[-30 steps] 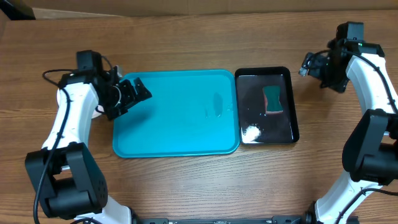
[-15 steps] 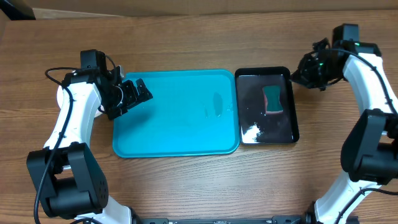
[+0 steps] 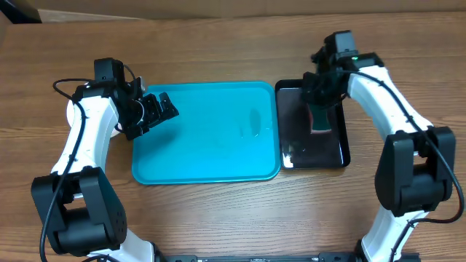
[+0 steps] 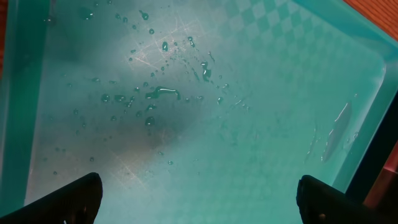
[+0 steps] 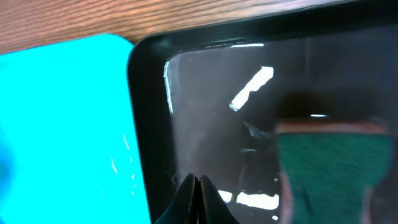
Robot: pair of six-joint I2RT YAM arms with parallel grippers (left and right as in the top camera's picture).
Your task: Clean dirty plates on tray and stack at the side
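Jaws of the left gripper [image 3: 156,113] stand wide apart with nothing between them. In the left wrist view only the two dark fingertips [image 4: 65,199] show, one at each lower corner. Directly beneath them lies the blue tray [image 3: 211,145], and from overhead this gripper hangs over the tray's left end, near its far-left corner. The tray floor under the jaws is wet, with water drops [image 4: 161,93] scattered just ahead of the fingertips.

Jaws of the right gripper [image 3: 313,91] are pressed together, tip against tip, and grasp nothing. They hang over the far part of a black tray [image 3: 346,149], whose glossy floor throws back bright reflections. A green sponge [image 3: 320,120] lies in that black tray. In the right wrist view it sits just to the right of the closed tips and apart from them. To their left, past the black rim, the blue tray's edge lies just beside the black tray. Both trays rest on a wooden table [image 3: 218,44].
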